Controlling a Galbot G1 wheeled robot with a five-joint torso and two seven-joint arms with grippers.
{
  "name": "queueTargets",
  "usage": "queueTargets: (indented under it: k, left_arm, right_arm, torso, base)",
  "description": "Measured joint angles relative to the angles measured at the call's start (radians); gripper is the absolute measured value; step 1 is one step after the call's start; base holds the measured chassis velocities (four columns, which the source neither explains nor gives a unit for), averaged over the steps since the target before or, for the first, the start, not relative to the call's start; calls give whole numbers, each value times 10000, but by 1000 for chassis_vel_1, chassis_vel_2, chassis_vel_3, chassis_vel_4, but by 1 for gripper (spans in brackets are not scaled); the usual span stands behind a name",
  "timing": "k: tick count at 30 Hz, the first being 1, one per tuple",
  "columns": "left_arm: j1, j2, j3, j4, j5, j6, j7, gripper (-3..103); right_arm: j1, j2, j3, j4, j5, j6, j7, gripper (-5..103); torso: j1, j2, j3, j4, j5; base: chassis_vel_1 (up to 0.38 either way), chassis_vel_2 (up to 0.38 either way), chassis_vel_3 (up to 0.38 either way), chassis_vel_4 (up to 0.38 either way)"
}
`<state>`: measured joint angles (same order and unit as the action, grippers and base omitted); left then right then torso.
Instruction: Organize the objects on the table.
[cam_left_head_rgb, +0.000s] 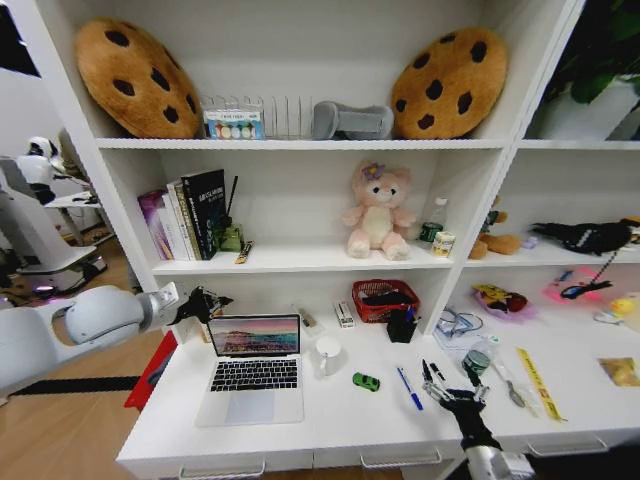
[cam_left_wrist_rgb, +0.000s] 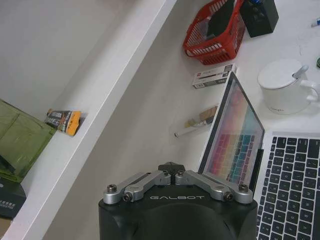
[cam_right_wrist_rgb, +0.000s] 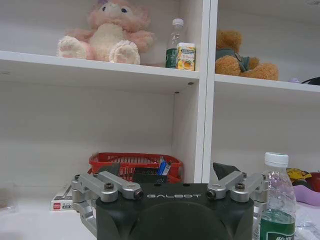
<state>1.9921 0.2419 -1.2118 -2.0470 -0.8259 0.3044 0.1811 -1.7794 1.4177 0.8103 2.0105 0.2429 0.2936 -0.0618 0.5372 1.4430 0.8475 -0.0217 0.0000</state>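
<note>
The silver laptop (cam_left_head_rgb: 255, 372) stands open at the left of the white table (cam_left_head_rgb: 330, 425), its screen lit (cam_left_wrist_rgb: 235, 135). A tiny green toy car (cam_left_head_rgb: 366, 381) lies to its right. Farther right are a blue pen (cam_left_head_rgb: 409, 387) and a black pen (cam_left_head_rgb: 433, 372). My left gripper (cam_left_head_rgb: 203, 303) hovers shut and empty just behind the screen's upper left corner. My right gripper (cam_left_head_rgb: 455, 398) is open and empty, low over the table's front right, close to the black pen.
A white mug (cam_left_head_rgb: 327, 354) stands beside the laptop. A red basket (cam_left_head_rgb: 385, 299), black pen holder (cam_left_head_rgb: 401, 325) and small box (cam_left_wrist_rgb: 214, 76) line the back. A bottle (cam_right_wrist_rgb: 276, 200), tape and cutlery lie right. Shelves with a pink plush bear (cam_left_head_rgb: 378, 211) rise behind.
</note>
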Motion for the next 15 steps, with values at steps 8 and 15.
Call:
queueTargets:
  k: [8,15]
  left_arm:
    - [473,769,-282,219,42,-17,26,0]
    - [1330,1402,-1003,441,-220,-2,-121,0]
  right_arm:
    - [16,64,107,-310,136,225,-98,100]
    - [21,115,134,-628,199,458,-176,100]
  torso:
    - [0,0,0,1,1]
    - [1,-1,0,-3,1]
  base:
    - [0,0,0,0]
    - [0,0,0,0]
